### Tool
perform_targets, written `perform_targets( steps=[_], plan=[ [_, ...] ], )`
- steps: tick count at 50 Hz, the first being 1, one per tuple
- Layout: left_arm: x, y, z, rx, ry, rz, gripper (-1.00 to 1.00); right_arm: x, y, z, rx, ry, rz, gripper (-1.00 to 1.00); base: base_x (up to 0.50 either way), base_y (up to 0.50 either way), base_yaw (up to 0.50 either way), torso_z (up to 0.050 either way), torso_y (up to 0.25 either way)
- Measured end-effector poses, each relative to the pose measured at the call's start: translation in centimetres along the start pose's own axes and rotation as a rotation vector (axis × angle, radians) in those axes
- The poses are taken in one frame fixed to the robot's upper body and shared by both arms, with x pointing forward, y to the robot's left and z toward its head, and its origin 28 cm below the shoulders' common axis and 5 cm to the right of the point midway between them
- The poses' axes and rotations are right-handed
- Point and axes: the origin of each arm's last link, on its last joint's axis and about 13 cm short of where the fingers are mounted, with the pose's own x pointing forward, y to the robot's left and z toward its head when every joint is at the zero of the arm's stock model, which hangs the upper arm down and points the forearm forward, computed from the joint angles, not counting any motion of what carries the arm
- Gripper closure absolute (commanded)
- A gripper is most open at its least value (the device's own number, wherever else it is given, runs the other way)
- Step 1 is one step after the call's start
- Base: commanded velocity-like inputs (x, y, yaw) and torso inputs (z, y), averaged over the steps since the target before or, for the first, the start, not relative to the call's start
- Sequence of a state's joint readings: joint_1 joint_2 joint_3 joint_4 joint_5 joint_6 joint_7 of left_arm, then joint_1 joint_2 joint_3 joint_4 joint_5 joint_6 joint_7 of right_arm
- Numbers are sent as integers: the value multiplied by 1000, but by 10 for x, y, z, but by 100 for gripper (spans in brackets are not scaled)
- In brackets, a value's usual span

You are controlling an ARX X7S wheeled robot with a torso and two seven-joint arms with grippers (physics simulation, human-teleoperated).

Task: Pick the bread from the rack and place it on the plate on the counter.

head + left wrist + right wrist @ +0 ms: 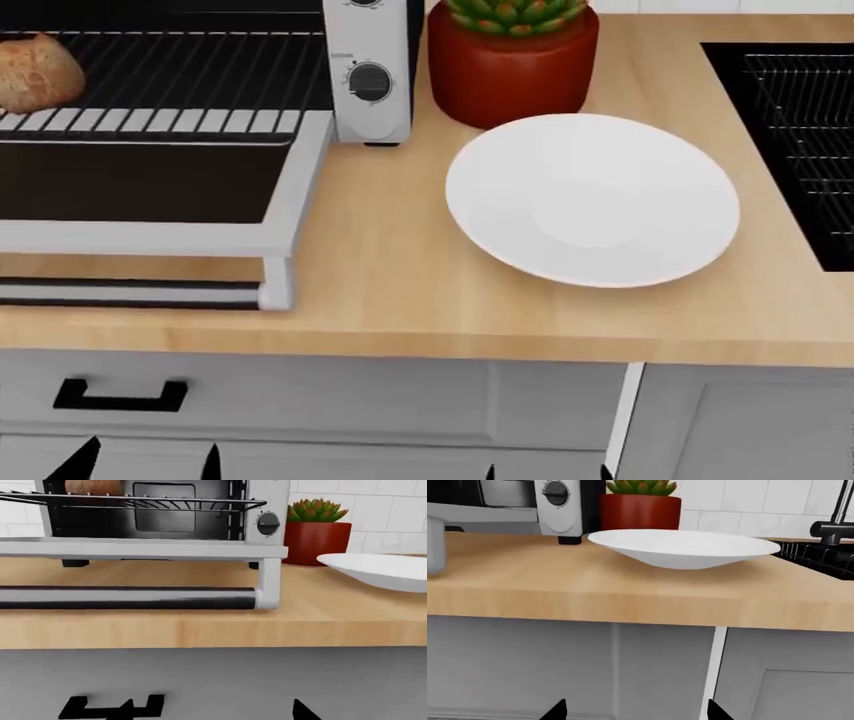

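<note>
Bread (93, 487) shows only as a brown sliver in the left wrist view, sitting on the rack (133, 501) inside the open toaster oven (267, 510). The oven door (133, 550) hangs out flat below the rack, its handle (127, 598) over the tabletop (200, 630). Beside the oven stands a red pot (317, 542), with the plate (380, 570) nearer the camera than the pot. Two dark tips of the left end effector (200, 710) sit well apart, so its jaws are spread and empty.

From the head view, the bread (38, 72) rests on the rack (174, 70) at the oven's far side from the plate (593, 198), which lies bare on the tabletop (374, 290) just in front of the pot (511, 70). Both arms are low, below the tabletop edge.

The right wrist view shows the plate (684, 547) near the tabletop (560, 585) edge, and the right end effector (637, 711) with tips spread, holding nothing.

The likely trouble is the reach: the left arm must rise over the projecting door and handle, and a low approach could strike them. A pinch on the rounded roll could also push it deeper along the wires.
</note>
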State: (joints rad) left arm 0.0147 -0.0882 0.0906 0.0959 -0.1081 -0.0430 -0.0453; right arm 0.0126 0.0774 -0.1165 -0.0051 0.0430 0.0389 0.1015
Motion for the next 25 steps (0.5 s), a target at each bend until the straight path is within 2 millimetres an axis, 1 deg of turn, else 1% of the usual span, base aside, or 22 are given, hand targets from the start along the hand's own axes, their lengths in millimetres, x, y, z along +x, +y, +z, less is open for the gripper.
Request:
perform_targets(
  steps=[7,12,17,25],
  plan=[
    [3,0,12,3,-18,-2,-100,3,-3,9,-15,-13,-12,-100,0,0,0,50,0],
    [7,1,28,9,-42,-5,-100,7,-9,20,-27,-29,-25,-100,0,0,0,50,0],
    [14,3,50,16,-74,-11,-100,13,-15,37,-35,-55,-38,-100,0,0,0,50,0],
    [27,8,93,16,-136,-12,-100,24,-25,68,-46,-107,-54,-100,0,0,0,50,0]
  ],
)
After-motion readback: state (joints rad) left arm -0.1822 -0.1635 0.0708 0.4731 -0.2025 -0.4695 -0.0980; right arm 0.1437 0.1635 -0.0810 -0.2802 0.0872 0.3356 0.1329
